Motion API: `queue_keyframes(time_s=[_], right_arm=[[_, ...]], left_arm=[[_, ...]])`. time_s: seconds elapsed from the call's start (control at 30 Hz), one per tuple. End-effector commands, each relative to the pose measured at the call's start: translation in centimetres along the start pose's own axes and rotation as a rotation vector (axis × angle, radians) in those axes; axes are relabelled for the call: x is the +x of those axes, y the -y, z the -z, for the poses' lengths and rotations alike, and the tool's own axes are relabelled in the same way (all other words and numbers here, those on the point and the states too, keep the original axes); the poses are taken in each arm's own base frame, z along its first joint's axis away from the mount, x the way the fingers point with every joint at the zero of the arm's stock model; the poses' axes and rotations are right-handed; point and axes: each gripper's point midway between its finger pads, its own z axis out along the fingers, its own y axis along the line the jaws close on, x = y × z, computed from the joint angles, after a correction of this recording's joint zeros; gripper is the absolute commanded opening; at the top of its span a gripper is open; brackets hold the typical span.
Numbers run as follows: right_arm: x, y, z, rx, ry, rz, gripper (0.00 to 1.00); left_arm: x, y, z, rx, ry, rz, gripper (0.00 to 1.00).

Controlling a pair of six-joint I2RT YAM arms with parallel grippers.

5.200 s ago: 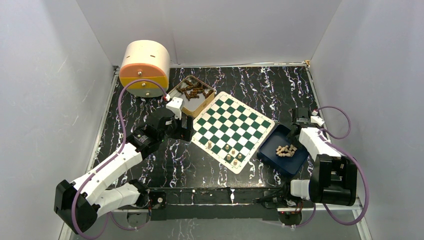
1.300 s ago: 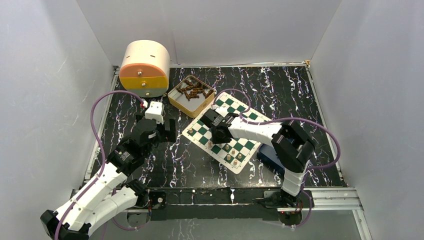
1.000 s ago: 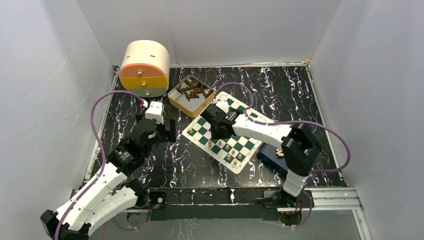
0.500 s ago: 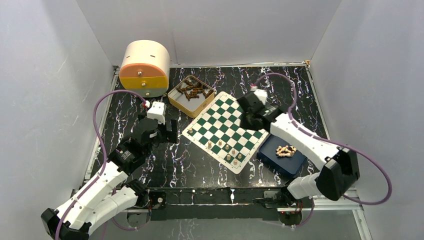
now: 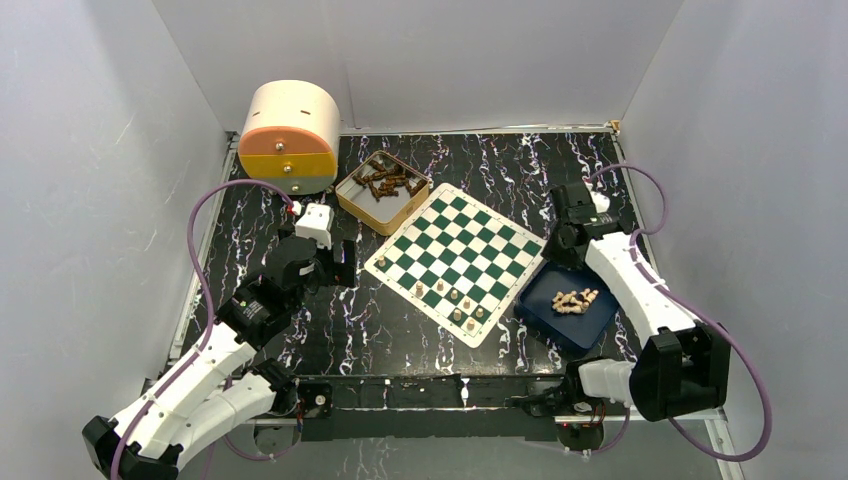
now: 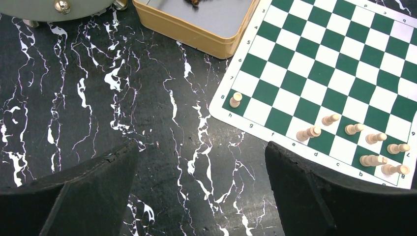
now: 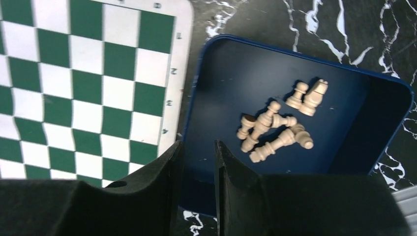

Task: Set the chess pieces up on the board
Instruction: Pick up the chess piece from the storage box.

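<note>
The board [image 5: 455, 262] is a green and white checked mat lying askew mid-table. Several light tan chess pieces [image 5: 457, 300] stand along its near edge, and one [image 5: 379, 261] stands at its left corner. More chess pieces [image 7: 273, 128] lie in a heap in a dark blue tray [image 7: 231, 73]. My right gripper [image 7: 197, 152] hangs over the tray's far-left corner with only a narrow gap between its jaws and nothing in it. My left gripper [image 6: 201, 147] is wide open and empty over bare table, just left of the board [image 6: 339, 64].
A tan tin [image 5: 385, 200] of dark pieces sits behind the board's left corner. A round cream and orange drawer unit [image 5: 290, 135] stands at the back left. The blue tray [image 5: 545, 310] touches the board's right edge. White walls enclose the black marbled table [image 5: 300, 330].
My right arm has swung from over the board's left half across to the right and now sits above the blue tray, its jaws narrowing. The left arm has moved a little left and up.
</note>
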Motion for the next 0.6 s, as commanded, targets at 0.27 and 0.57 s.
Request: queue_keyframes(time_s=[0.27,0.57], right_arm=[[2.4,3.8,-4.6,0.001,-0.064,-0.12,0.36],[4.0,4.9,-6.0,0.049,-0.104,-0.136,0.37]], left_arm=[[-0.3,0.1,0.2,0.012,0.016,-0.008,0.96],[-0.2,0.2,0.1,0.01,0.011,-0.011,0.96]])
